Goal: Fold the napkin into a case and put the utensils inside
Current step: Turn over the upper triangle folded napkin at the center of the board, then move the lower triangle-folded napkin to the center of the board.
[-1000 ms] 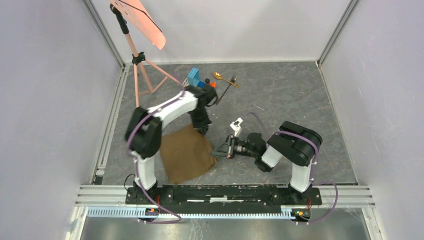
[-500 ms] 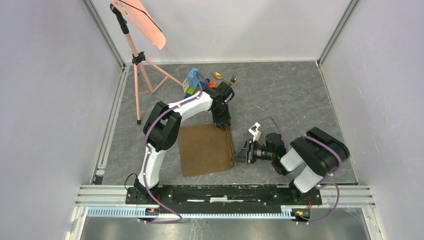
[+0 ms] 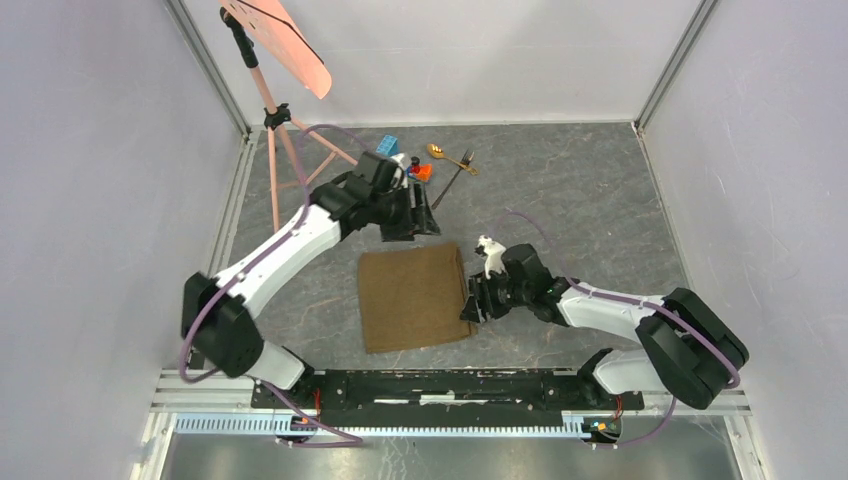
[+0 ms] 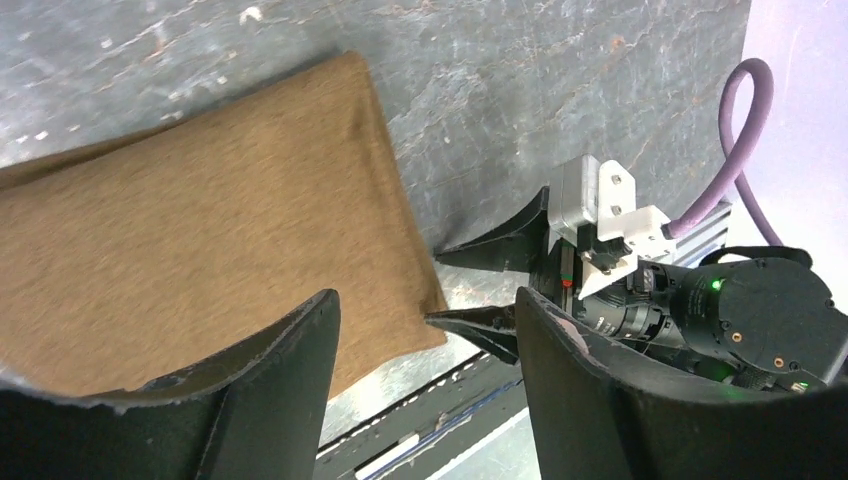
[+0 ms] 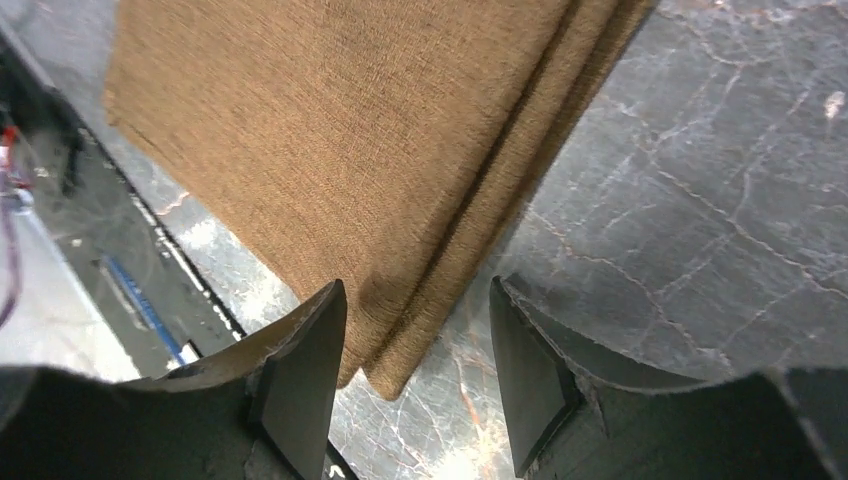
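Note:
The brown napkin (image 3: 413, 298) lies folded flat on the grey table, its layered edge on the right. My left gripper (image 3: 419, 218) hovers open just beyond the napkin's far edge, holding nothing. In the left wrist view the napkin (image 4: 200, 230) lies below the open left gripper (image 4: 428, 385). My right gripper (image 3: 468, 303) stands open at the napkin's near right corner. In the right wrist view that corner of the napkin (image 5: 350, 130) pokes between the fingers of the right gripper (image 5: 416, 375), ungripped. The gold spoon (image 3: 437, 152) and dark fork (image 3: 452, 180) lie at the far side.
Colourful toy blocks (image 3: 389, 151) sit beside the utensils, partly behind the left arm. A pink tripod stand (image 3: 276, 125) rises at the far left. White walls close in the table, and a metal rail (image 3: 440, 385) runs along the near edge.
Both grippers have opened and let go of the napkin, which now lies flat and folded. The left gripper drew back toward the far side; the right arm stretched out low.

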### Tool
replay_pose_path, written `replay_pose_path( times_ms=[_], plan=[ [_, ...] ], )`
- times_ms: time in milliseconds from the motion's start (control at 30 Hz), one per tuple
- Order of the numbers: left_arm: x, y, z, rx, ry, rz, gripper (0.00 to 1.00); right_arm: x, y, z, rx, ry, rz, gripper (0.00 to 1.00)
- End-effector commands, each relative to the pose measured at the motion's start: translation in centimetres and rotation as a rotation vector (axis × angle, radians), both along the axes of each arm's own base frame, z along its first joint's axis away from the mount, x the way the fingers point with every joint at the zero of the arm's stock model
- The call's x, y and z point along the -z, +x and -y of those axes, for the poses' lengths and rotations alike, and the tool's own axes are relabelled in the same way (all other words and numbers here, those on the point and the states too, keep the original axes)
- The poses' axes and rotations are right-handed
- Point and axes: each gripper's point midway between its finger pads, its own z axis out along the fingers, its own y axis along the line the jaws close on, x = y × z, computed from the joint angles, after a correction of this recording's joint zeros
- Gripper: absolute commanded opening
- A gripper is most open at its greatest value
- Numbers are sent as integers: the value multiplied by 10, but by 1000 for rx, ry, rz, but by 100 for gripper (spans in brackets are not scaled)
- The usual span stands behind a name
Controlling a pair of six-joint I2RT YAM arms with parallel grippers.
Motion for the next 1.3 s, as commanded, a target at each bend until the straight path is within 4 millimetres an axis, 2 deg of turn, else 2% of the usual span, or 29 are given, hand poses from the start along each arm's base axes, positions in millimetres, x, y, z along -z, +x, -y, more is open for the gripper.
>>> replay_pose_path(
  times_ms=[0,67,200,300,367,400,467,533,600,700,767,900,967,1033,1133,1267],
  plan=[
    [21,-21,-34,11,40,-1,72,16,5,14,67,-276,63,60],
    [29,-28,-44,-10,50,-10,72,23,6,23,86,-391,85,56],
    [41,-31,-57,-55,47,-24,73,42,9,71,148,-648,123,33],
    [46,-27,-59,-72,33,-30,73,42,13,100,210,-744,151,17],
    [52,-23,-58,-84,17,-42,73,42,14,109,246,-743,140,8],
    [57,-22,-59,-93,17,-55,72,39,16,108,259,-720,142,6],
    [65,-18,-57,-100,-2,-77,71,33,19,102,261,-667,155,10],
    [73,-19,-55,-106,-9,-102,69,22,23,90,251,-602,175,29],
    [80,-21,-54,-107,-13,-121,68,13,24,88,257,-575,184,42],
    [92,-28,-58,-110,4,-145,68,7,19,82,225,-531,174,51],
    [98,-32,-61,-113,15,-155,68,10,11,79,200,-507,152,52],
    [108,-39,-68,-121,43,-169,68,20,-4,84,181,-496,111,48],
    [112,-40,-71,-124,62,-170,68,26,-8,95,200,-532,107,39],
    [114,-39,-74,-128,76,-167,67,30,-5,114,254,-608,122,28],
    [115,-38,-71,-126,66,-170,57,29,4,138,351,-692,138,15],
    [118,-36,-60,-108,28,-196,41,25,10,160,483,-738,138,8]
  ],
)
